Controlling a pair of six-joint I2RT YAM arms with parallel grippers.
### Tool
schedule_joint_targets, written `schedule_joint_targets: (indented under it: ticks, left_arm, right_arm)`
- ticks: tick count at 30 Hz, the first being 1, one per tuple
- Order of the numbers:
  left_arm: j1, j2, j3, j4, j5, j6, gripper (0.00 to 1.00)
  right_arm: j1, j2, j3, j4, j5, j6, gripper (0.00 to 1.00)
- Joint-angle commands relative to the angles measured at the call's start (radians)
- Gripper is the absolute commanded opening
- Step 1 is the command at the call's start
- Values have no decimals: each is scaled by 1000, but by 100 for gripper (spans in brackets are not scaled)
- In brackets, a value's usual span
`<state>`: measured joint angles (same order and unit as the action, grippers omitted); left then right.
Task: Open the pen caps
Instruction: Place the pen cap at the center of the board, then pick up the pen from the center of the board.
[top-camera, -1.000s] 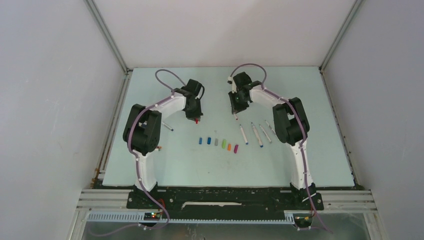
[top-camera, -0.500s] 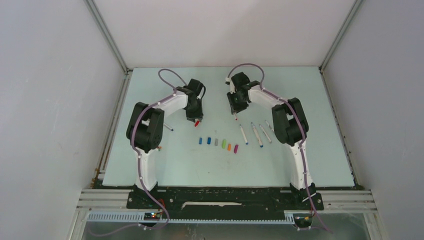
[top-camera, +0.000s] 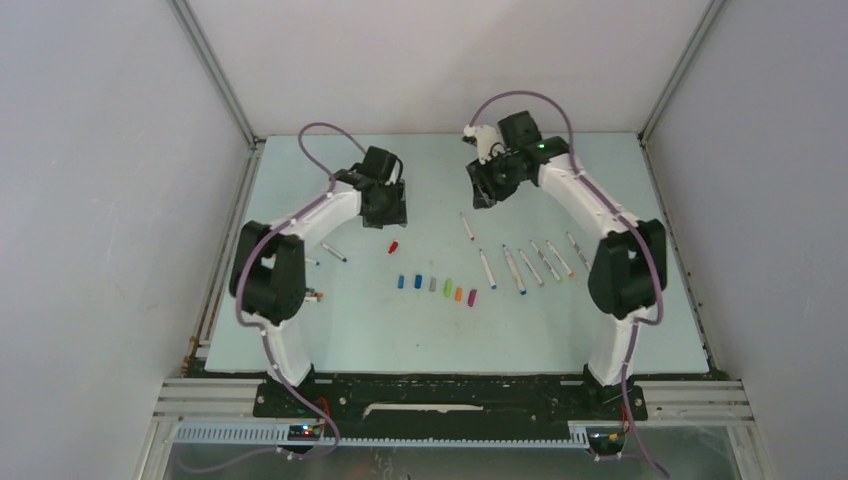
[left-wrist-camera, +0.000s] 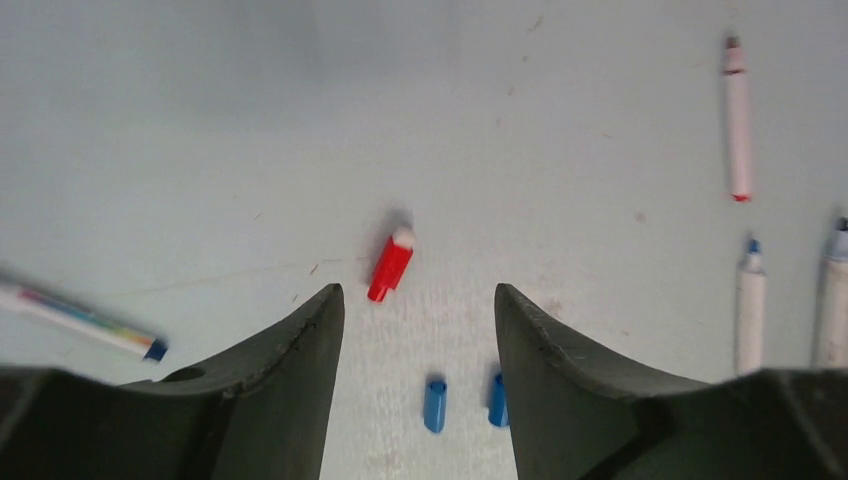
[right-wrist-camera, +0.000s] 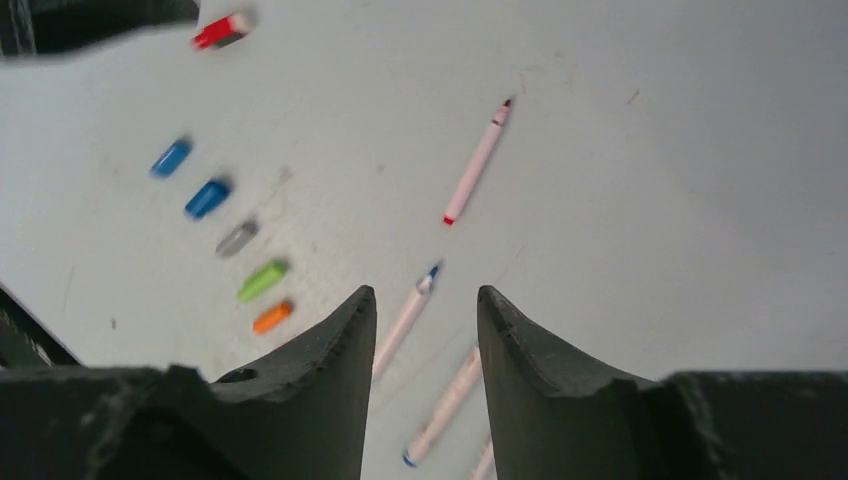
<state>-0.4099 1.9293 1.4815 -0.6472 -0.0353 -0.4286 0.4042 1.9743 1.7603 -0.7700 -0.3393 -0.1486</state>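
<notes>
A red pen cap (top-camera: 393, 245) (left-wrist-camera: 390, 265) lies loose on the table, just ahead of my left gripper (top-camera: 386, 208) (left-wrist-camera: 416, 292), which is open and holds nothing. A row of pen caps, blue (top-camera: 401, 282), grey (top-camera: 433, 284), green (top-camera: 448, 288), orange and magenta (top-camera: 471, 297), lies at mid-table. The uncapped pen with a red end (top-camera: 467, 226) (right-wrist-camera: 476, 165) lies free, ahead of my right gripper (top-camera: 488, 192) (right-wrist-camera: 425, 293), also open and empty. Several more white pens (top-camera: 531, 268) lie in a row to the right.
Several pens (top-camera: 334, 252) (top-camera: 313, 295) lie near the left arm; one shows in the left wrist view as a blurred pen (left-wrist-camera: 80, 318). Two blue caps (left-wrist-camera: 435, 404) sit below the left fingers. The table edge rails (top-camera: 226, 240) and white walls bound the mat.
Both grippers have opened and pulled back toward the far side. The left one has dropped the red cap on the table; the right one has left the red-ended pen lying there.
</notes>
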Motion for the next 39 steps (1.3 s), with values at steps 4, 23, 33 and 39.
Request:
schedule_joint_targets:
  ticks: [4, 23, 33, 39]
  left_arm:
    - [8, -421, -208, 188, -166, 63, 64]
    - [204, -465, -567, 331, -236, -288, 84]
    - [229, -224, -406, 242, -253, -314, 64]
    - [238, -182, -373, 218, -273, -315, 50]
  right_arm:
    - [-10, -301, -161, -172, -231, -396, 46]
    - [-364, -618, -638, 76, -691, -391, 50]
    - [-367, -568, -638, 79, -687, -385, 50]
    - [-367, -551, -638, 80, -682, -383, 50]
